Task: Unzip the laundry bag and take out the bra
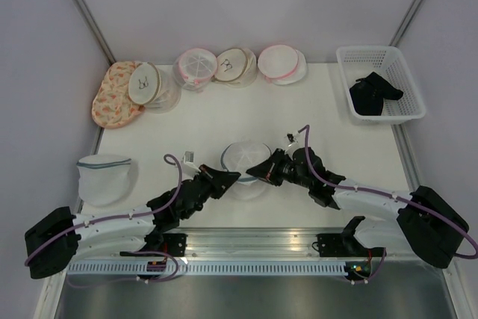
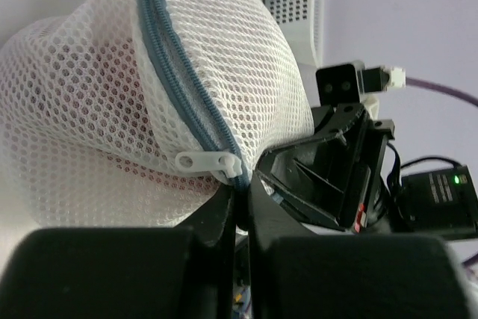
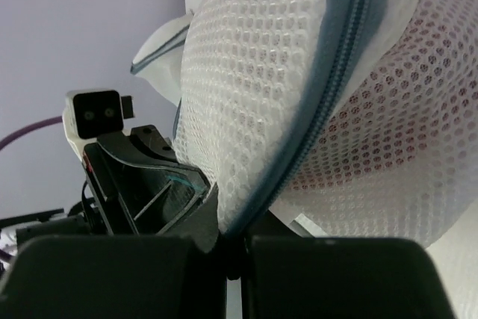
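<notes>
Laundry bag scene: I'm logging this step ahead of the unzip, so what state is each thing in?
laundry bag, zipped shut, something reddish inside
zipper, closed along its visible length
left gripper, shut on the laundry bag beside the zipper pull
right gripper, shut on the laundry bag at the zipper seam
basket, holds a dark garment

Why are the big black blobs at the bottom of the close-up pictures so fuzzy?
Left wrist view: the left gripper sits very near the lens, so it blurs; the mesh laundry bag looks sharp. Right wrist view: the right gripper blurs likewise. Top view: evenly lit, sharp.
</notes>
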Robot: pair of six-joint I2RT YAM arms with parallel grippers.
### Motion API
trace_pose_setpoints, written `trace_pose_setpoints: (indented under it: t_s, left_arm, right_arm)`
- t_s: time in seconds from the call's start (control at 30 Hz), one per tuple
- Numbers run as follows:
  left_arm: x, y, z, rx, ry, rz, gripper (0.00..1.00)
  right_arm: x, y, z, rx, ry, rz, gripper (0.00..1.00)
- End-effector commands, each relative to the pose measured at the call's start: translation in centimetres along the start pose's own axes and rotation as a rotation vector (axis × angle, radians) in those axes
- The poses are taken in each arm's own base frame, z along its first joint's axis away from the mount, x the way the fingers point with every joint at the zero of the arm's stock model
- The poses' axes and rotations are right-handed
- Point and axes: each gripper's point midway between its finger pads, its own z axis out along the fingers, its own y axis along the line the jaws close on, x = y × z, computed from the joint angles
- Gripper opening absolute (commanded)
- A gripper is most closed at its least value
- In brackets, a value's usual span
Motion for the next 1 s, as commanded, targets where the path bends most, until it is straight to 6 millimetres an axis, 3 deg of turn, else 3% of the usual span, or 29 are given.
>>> trace_pose_setpoints:
  t_s: [0.0,0.03,0.07,0.1,0.17,0.23,0.33,0.5,0.67,0.73,0.77,0.97]
  left_arm:
    - [1.5,-1.1,-1.8,0.057,0.100,0.052,0.12]
    - [1.4,-1.3,-2.0,0.058,0.103,0.063,0.22]
    - [1.3,-1.6,-2.3,0.065,0.105,0.073,0.50]
    - [0.9,-2.6,-2.9,0.098,0.105,0.082,0.64]
    - [0.8,-2.6,-3.6,0.110,0.112,0.119,0.87]
    - [0.5,-4.0,-4.7,0.184,0.120,0.113,0.96]
    - [0.7,-4.8,-5.9,0.266,0.145,0.137,1.00]
    - [2.1,-2.5,-5.5,0.208,0.207,0.181,1.00]
    - [3.5,1.3,-3.9,0.073,0.251,0.244,1.00]
    - [3.6,1.4,-3.4,0.074,0.246,0.259,1.00]
    - [3.5,2.7,-2.8,0.030,0.244,0.281,1.00]
    - [2.3,4.9,-0.9,-0.024,0.224,0.292,1.00]
  right_arm:
    - [-1.4,1.2,-0.8,0.011,-0.014,-0.157,0.01]
    - [-1.5,1.0,-1.0,0.021,-0.003,-0.175,0.00]
    - [-1.7,0.7,-1.3,0.036,0.001,-0.196,0.00]
    - [-2.2,0.1,-1.9,0.063,0.011,-0.223,0.00]
    - [-2.4,-0.4,-2.4,0.068,0.035,-0.262,0.01]
    - [-2.4,-1.1,-3.0,0.071,0.088,-0.300,0.00]
    - [-1.8,-1.5,-3.5,0.044,0.178,-0.331,0.00]
    - [-0.1,-1.1,-3.7,-0.040,0.304,-0.358,0.00]
    - [-0.1,-3.6,-3.8,0.065,0.373,-0.439,0.00]
    - [-0.1,-4.6,-3.9,0.118,0.400,-0.433,0.00]
    - [0.0,-5.3,-4.0,0.149,0.409,-0.441,0.01]
    - [0.6,-6.3,-4.5,0.157,0.448,-0.437,0.00]
